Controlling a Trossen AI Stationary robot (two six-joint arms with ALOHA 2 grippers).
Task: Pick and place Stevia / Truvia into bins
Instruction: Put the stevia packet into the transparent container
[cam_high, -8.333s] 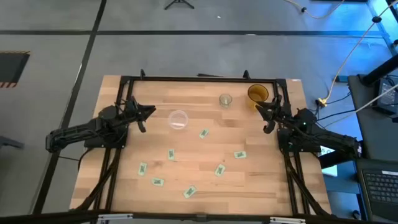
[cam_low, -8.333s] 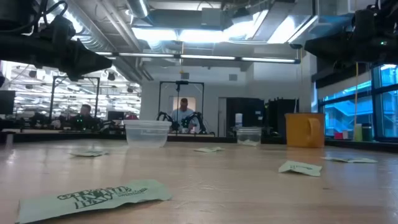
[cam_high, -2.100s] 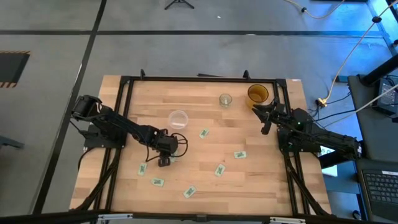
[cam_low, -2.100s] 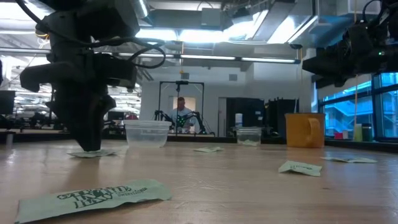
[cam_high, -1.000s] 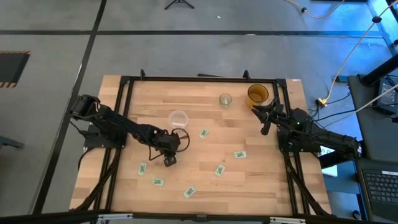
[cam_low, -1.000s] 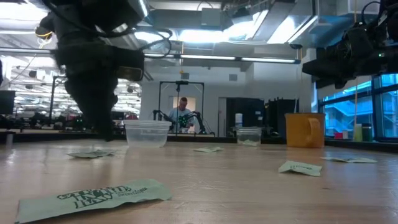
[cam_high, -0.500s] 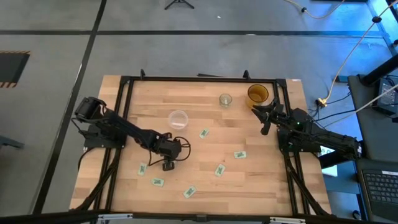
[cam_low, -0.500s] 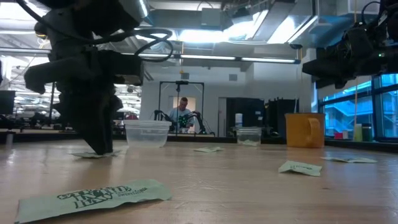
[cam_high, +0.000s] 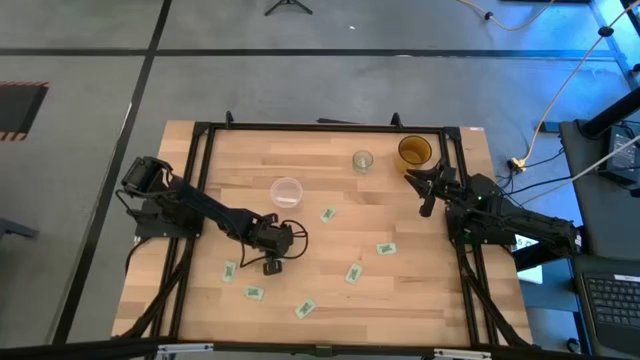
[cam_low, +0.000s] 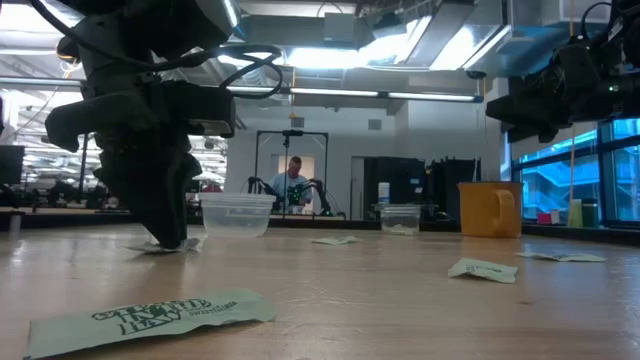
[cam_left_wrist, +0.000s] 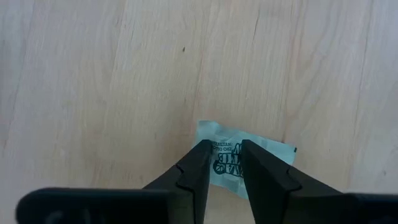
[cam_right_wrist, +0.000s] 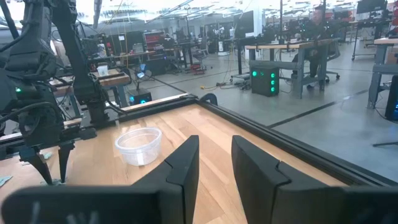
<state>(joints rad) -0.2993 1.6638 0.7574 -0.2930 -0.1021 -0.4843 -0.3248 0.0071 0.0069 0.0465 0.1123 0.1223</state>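
Left gripper (cam_left_wrist: 222, 149) is down on a Stevia sachet (cam_left_wrist: 249, 160) at 7 o'clock from the clear cup (cam_high: 286, 191), fingers straddling it, half closed, not yet pinched. Close fully before lifting off the surface (cam_high: 400, 300). Right gripper (cam_right_wrist: 211, 155) is open, parked by the yellow cup (cam_high: 414, 151).

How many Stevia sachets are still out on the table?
7: one under the left gripper. The left arm may hide more.
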